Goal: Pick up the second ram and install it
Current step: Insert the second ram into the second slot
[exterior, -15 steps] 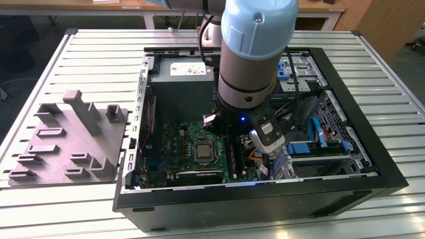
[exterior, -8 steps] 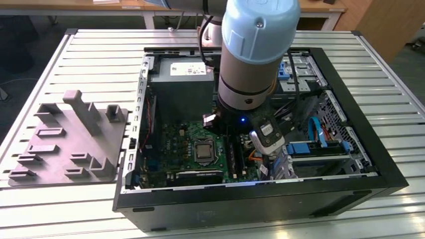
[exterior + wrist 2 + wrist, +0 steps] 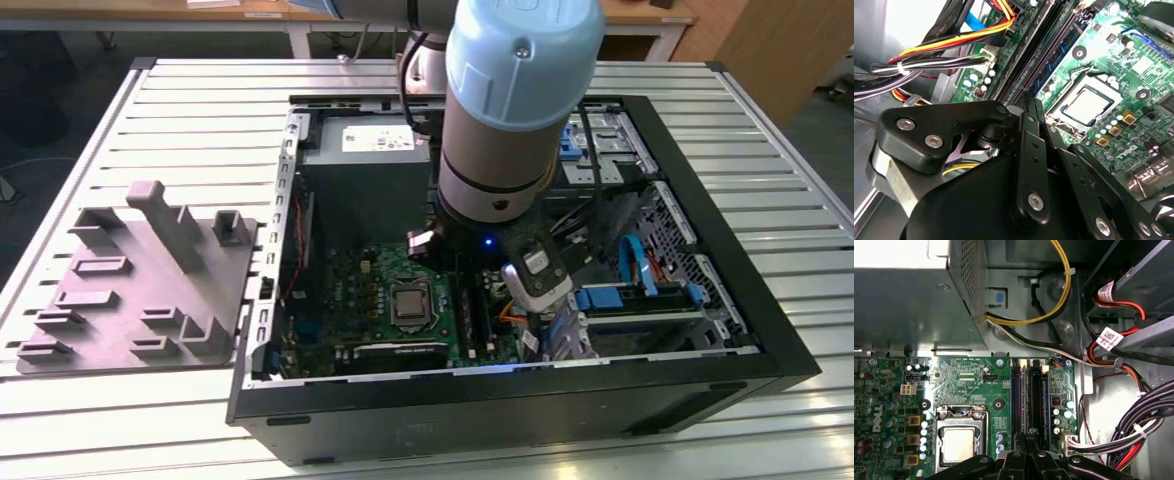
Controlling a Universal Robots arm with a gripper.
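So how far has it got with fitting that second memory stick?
Done: the arm reaches down inside the open computer case. In hand: the hand sits right over the memory slots, where one memory stick stands in a slot. Left: I cannot tell whether that is the second one, or whether it is fully seated.

Matt black plastic pincer (image 3: pixel 1031 104), glossy green motherboard (image 3: pixel 966 377), ribbed bare-metal table (image 3: pixel 747 130).

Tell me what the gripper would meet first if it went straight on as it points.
Probably the memory slots on the motherboard: in the first wrist view the gripper points straight at them. Depth is unclear, so I cannot tell how close.
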